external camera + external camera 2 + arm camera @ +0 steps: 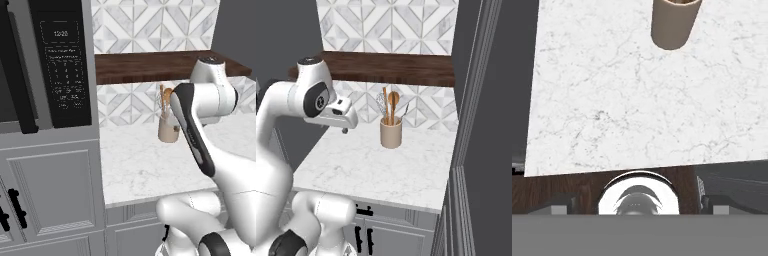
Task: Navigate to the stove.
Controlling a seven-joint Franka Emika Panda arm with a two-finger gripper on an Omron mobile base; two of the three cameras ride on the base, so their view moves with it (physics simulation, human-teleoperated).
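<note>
The stove is out of view. My gripper (345, 129) hangs above the left part of a white marble counter (371, 165), fingers pointing down. In the hand view the two fingertips (559, 207) stand far apart at the bottom, with nothing between them, so the gripper is open. Below the hand lies the marble counter (612, 100).
A beige utensil crock (168, 131) (391, 134) (673, 22) with wooden spoons stands at the back of the counter (140, 165). A black microwave (62, 65) sits in the grey cabinet column at left. A dark wooden shelf (386, 67) runs above. A tall grey panel (476, 125) closes the right side.
</note>
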